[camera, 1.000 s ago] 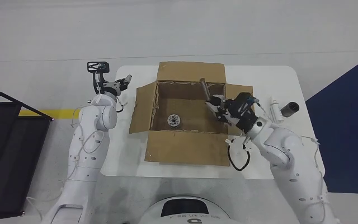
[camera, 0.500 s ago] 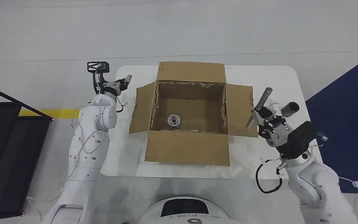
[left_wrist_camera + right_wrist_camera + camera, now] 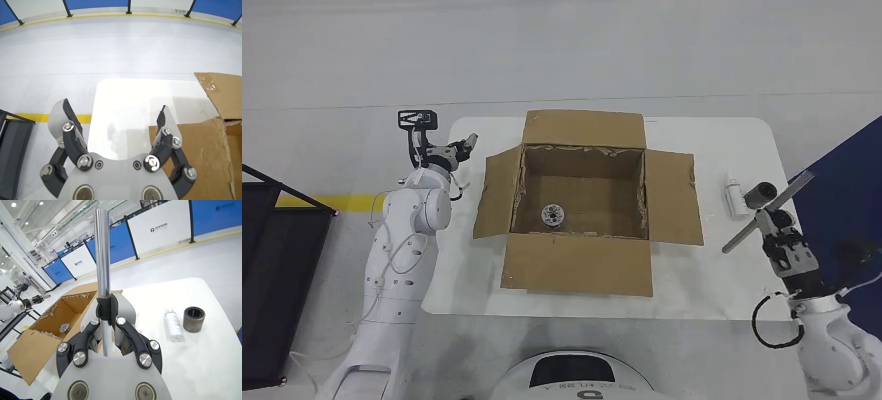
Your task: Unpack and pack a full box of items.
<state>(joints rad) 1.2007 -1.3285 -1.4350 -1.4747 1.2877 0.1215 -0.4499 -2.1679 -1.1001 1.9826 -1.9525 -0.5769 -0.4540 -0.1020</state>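
An open cardboard box stands mid-table with a small round metal part on its floor. My right gripper is shut on a long shiny metal rod, held above the table's right edge, right of the box. A white bottle and a dark metal cylinder lie on the table beside it. My left gripper is open and empty over the table's left end, by the box's left flap.
The white table has bare room in front of the box and at the right. A black rack stands on the floor to the left. Blue and white barrier panels line the room behind.
My right arm has lifted the rod out of the box and carried it right, past the box's right flap to the table's right edge. The left arm has kept still.
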